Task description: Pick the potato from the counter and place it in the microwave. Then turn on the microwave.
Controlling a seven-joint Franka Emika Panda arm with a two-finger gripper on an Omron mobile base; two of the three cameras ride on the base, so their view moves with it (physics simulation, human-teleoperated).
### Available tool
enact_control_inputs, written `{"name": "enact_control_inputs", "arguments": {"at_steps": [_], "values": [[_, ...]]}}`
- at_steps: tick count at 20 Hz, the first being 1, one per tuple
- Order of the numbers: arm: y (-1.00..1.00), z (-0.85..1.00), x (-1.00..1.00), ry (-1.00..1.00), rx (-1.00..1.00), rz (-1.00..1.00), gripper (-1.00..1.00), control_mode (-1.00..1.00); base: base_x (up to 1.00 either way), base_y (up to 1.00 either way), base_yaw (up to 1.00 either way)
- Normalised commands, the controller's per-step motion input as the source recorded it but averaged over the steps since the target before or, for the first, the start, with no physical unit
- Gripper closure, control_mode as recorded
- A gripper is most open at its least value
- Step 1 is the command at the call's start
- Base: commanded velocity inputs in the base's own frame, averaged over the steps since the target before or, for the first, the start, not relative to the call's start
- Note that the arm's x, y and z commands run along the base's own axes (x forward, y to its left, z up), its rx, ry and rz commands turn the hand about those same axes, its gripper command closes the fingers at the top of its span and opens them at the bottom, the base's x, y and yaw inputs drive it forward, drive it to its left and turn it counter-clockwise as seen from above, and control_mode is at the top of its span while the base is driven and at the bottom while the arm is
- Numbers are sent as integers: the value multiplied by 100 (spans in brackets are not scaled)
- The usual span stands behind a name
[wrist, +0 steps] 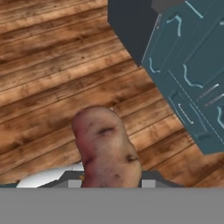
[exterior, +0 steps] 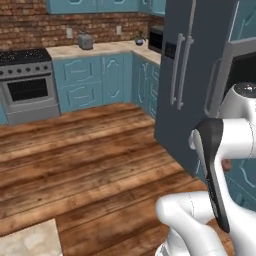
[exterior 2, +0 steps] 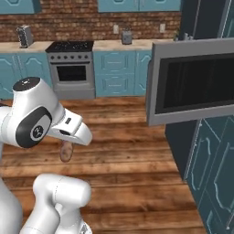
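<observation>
From the left base view, the arm is folded up close to its own base, and a sliver of the potato (exterior: 227, 164) peeks out just under the white wrist. The microwave (exterior: 235, 65) shows at the right edge, its door swung out towards the room, beside the tall dark fridge (exterior: 192, 75).

From the right base view, the potato hangs below the hand over the wooden floor (exterior 2: 132, 151), well apart from the microwave door (exterior 2: 192, 82), which stands open with its dark glass facing us. The cavity behind it is hidden, so I cannot tell whether anything is inside.

The hand view looks down: the gripper (wrist: 109, 181) is clamped nearly closed on the potato, which juts out above the wooden floor.

To my eye the carry needs a lift and a swing round the door's edge, keeping the grip firm, then a level entry into the opening
</observation>
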Motion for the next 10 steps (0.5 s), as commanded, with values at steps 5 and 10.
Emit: {"name": "enact_control_inputs", "arguments": {"at_steps": [5,10], "values": [[0,0,0,0,0,0,100,100,-43,-11,-12],[0,0,0,0,0,0,100,100,-38,-13,-24]]}}
